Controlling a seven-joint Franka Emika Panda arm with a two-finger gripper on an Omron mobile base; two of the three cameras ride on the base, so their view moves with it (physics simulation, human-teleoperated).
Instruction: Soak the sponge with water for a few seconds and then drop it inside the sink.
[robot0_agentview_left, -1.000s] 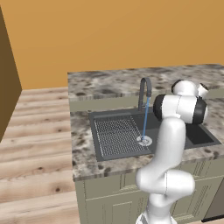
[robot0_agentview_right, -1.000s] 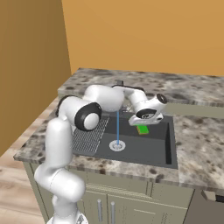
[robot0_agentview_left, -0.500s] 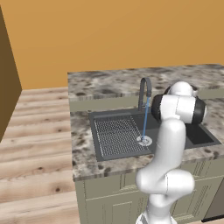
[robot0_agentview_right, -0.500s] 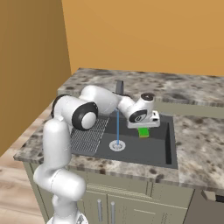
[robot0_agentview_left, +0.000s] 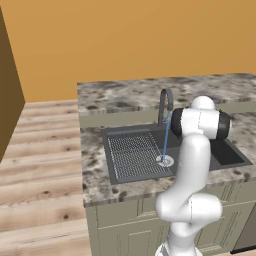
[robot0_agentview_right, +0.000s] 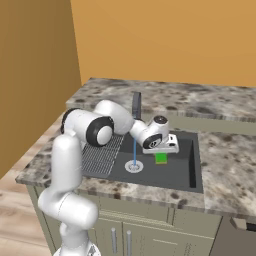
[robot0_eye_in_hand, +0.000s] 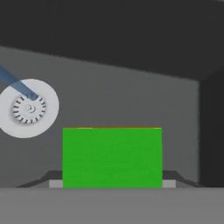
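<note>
Green sponge (robot0_eye_in_hand: 112, 156) above dark sink (robot0_agentview_right: 175, 172), beside thin blue water (robot0_agentview_right: 134, 152).

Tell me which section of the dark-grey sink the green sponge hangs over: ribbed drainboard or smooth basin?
The smooth basin section of the dark-grey rectangular sink, with the round pale drain. The green block sponge hangs there in the fingers; the ribbed grid drainboard lies beyond the water stream.

Green sponge (robot0_eye_in_hand: 112, 156), dark-grey sink (robot0_agentview_right: 172, 172), light-blue water (robot0_agentview_right: 134, 152), speckled granite counter (robot0_agentview_left: 95, 170)

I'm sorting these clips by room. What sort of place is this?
A kitchen, most likely: a granite-look counter over cabinet doors, with a dark sink set in it and water running from its arched faucet.
</note>
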